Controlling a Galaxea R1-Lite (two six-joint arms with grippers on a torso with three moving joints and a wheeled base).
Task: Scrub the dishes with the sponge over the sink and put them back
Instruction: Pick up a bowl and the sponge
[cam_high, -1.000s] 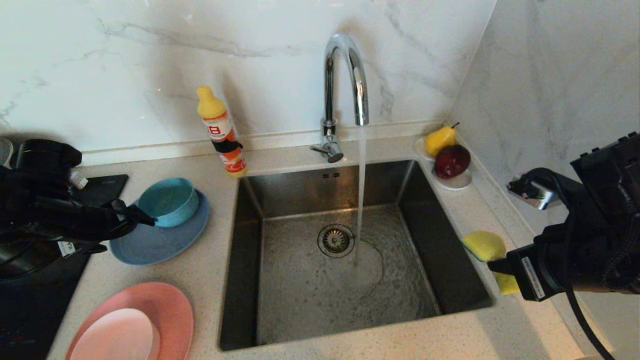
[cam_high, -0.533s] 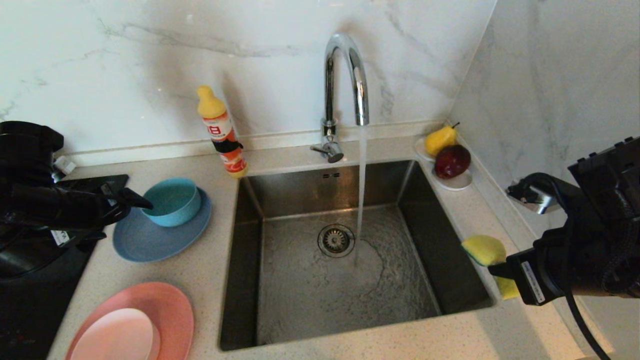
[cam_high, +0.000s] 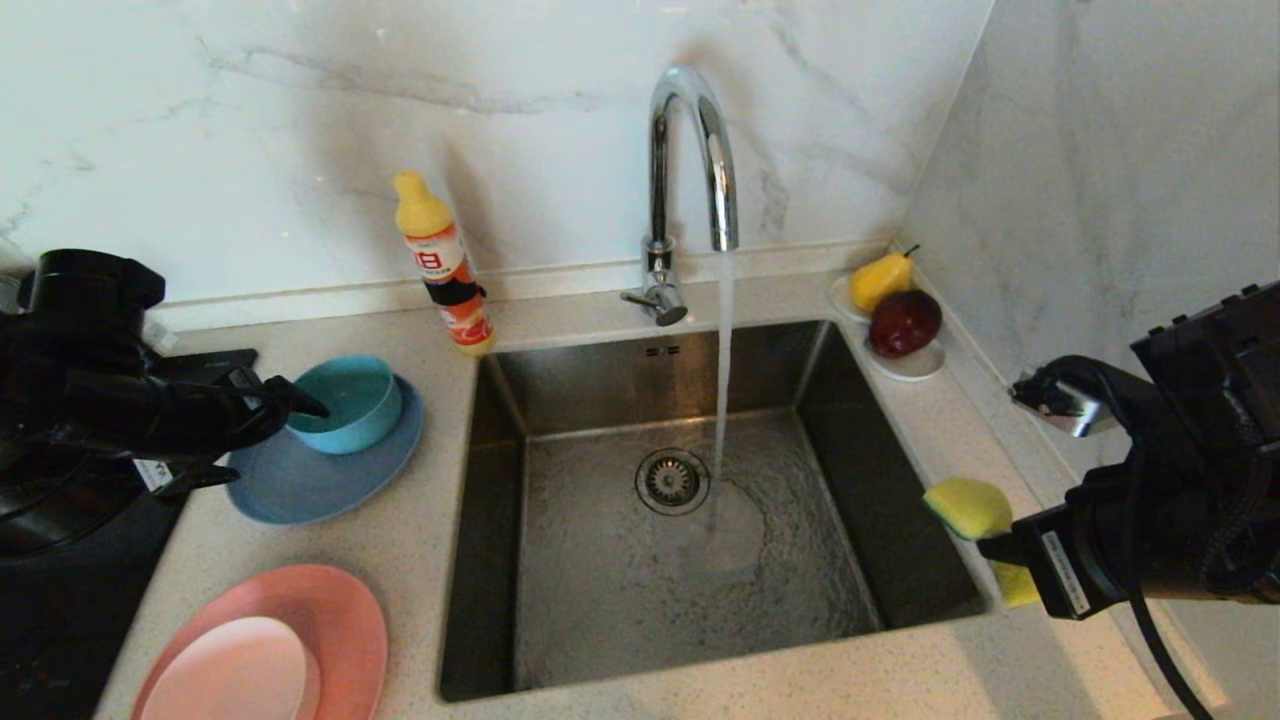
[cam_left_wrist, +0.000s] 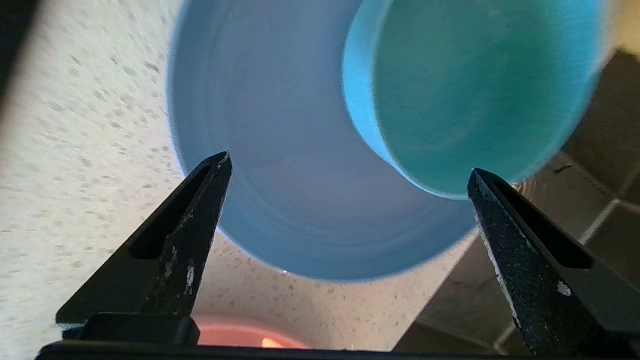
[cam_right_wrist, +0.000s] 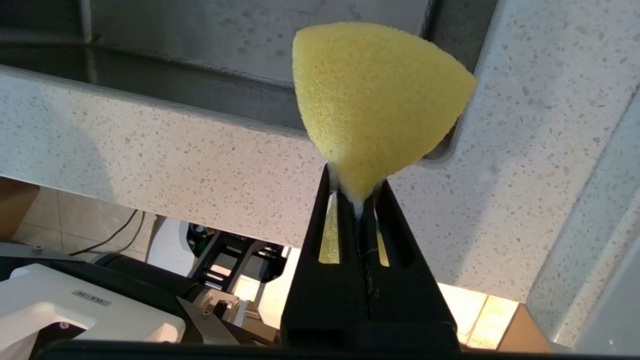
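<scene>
Reaching back toward the bowl after drawing away half a second ago, the left gripper (cam_high: 290, 415) is hovering with its claw spread wide, one fingertip (cam_left_wrist: 220, 165) over the grey-blue plate (cam_high: 300, 480) and the other at the rim of the teal round bowl (cam_high: 350, 400); neither finger is touching either dish. The right gripper (cam_high: 990, 545) is sitting slightly nearer than before, its claw pressed together and pinching the bent yellow foam sponge (cam_high: 968, 505) above the right rim of the square stainless-steel sink (cam_high: 480, 500).

Nearest, the large salmon-pink plate (cam_high: 340, 610) is carrying the small pale pink dish (cam_high: 235, 670), both cut off by the lower edge of the head view. Beyond them the teal bowl is resting on the grey-blue plate, whose left edge is being hidden by the left arm. The sponge's middle is hidden behind the right gripper. Farther back, water is running from the chrome gooseneck tap (cam_high: 690, 150) into the basin beside the round drain strainer (cam_high: 672, 480).
</scene>
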